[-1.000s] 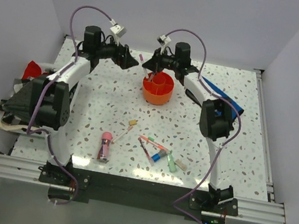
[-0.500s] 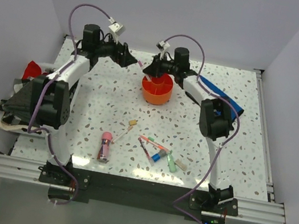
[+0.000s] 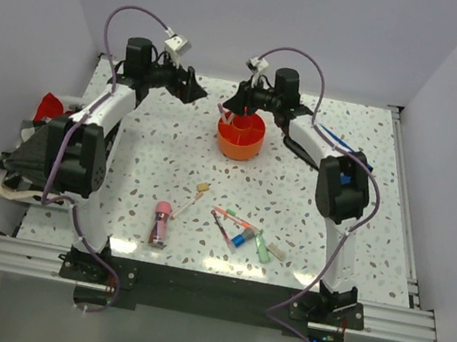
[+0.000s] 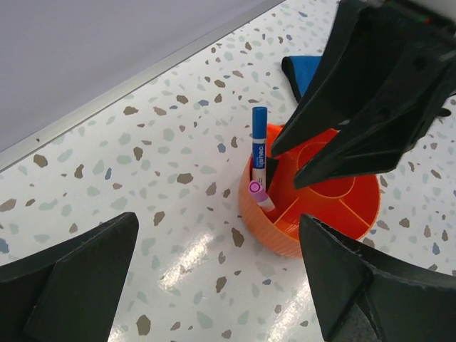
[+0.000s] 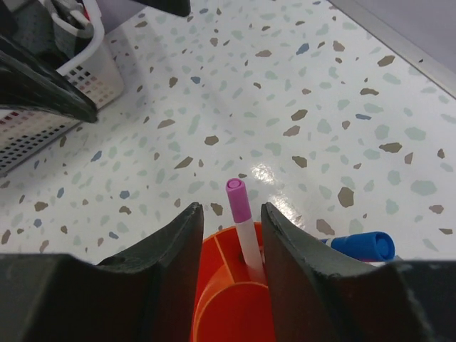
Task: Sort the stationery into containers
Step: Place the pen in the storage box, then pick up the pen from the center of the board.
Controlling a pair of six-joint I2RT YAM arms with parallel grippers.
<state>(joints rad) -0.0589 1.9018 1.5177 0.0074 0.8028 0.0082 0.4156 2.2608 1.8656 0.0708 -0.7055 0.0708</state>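
The orange caddy [image 3: 239, 140] stands at the table's far middle. A pink-capped pen [image 5: 241, 214] and a blue-capped marker [image 4: 259, 142] stand in its ring compartments. My right gripper [image 3: 234, 106] hovers over the caddy's rim [image 5: 214, 299], open, its jaws either side of the pink-capped pen without gripping it. My left gripper [image 3: 199, 95] is wide open and empty just left of the caddy [image 4: 313, 214]. Loose near the front lie a pink-capped glue tube [image 3: 161, 221], a beige eraser [image 3: 202, 188], an orange and pink pen [image 3: 233, 221], a blue-capped marker [image 3: 240, 240], a green marker [image 3: 262, 249] and a second eraser [image 3: 276, 253].
A blue flat object [image 3: 340, 143] lies right of the caddy, under the right arm. Red and dark items [image 3: 44, 112] sit off the table's left edge. A white mesh basket [image 5: 78, 78] shows at the far left of the right wrist view.
The pink-capped pen, earlier sticking out above the caddy's left rim at my right gripper, now stands lower inside the caddy. The right arm's elbow has shifted right. The left arm has barely moved.
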